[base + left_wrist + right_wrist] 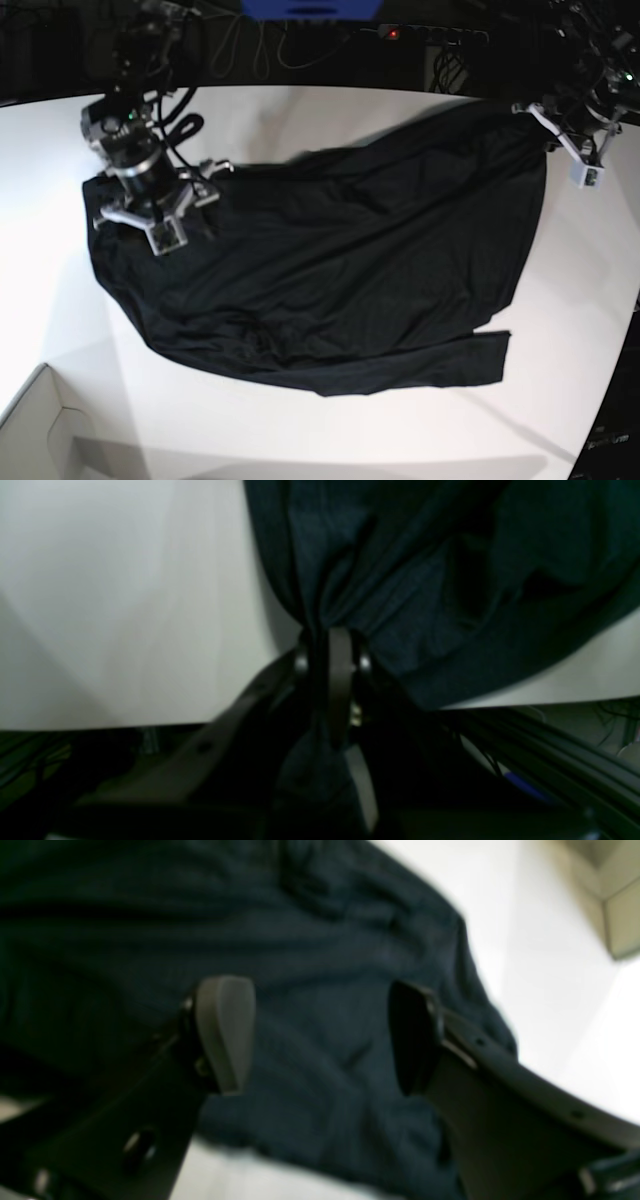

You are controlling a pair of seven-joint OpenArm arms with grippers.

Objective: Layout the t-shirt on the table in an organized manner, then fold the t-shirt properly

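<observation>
The black t-shirt (340,270) lies spread across the white table (300,430), with one sleeve stretched along its near edge. At its far right corner, my left gripper (548,122) is shut on a gathered bunch of the cloth. The left wrist view shows the fingers (340,670) pinching the t-shirt (425,580) just past the table's edge (100,715). My right gripper (150,215) stands open over the shirt's left end. In the right wrist view, its two pads (225,1035) are wide apart above the t-shirt (320,990), with nothing between them.
A small white box corner (30,430) sits at the table's near left. Cables and a power strip (430,35) run behind the far edge. A pale box corner (622,915) shows beyond the right gripper. White tabletop (100,605) lies beside the held cloth.
</observation>
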